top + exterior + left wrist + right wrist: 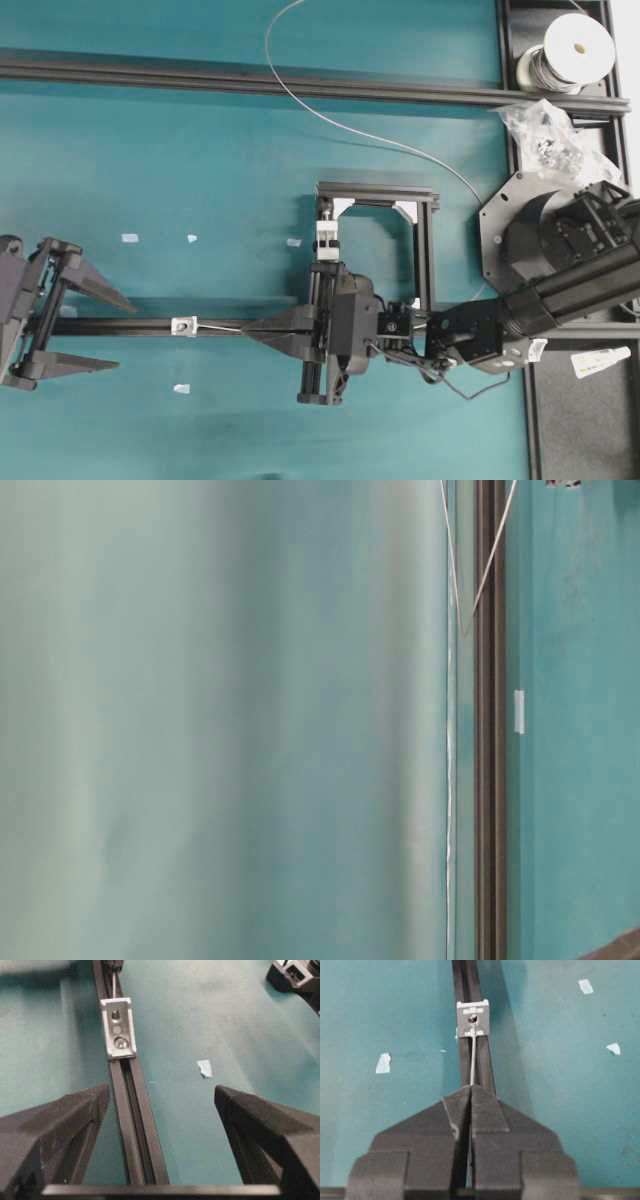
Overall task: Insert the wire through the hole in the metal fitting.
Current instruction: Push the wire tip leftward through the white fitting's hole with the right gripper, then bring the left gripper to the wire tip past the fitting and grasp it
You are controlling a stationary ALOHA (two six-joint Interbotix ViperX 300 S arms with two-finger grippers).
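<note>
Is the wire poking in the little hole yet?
Cannot tell for sure. The thin silvery wire, pinched by the shut right gripper, has its tip at the dark hole in the small silver metal fitting.

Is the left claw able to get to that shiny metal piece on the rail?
Probably yes. The left claw is open, straddling the rail, and nothing sits between it and the metal fitting. Only the wire meets the fitting, from the far side.

Light is even and fairly bright from above, with soft shadows under the rails and arms in the overhead view. The table-level view is mostly a pale, washed-out blur from 9 o'clock to the centre; only the strip toward 3 o'clock is sharp. In the left wrist view the fingers at 6 o'clock are soft, and the fitting shows glare. The right wrist view is crisp.
</note>
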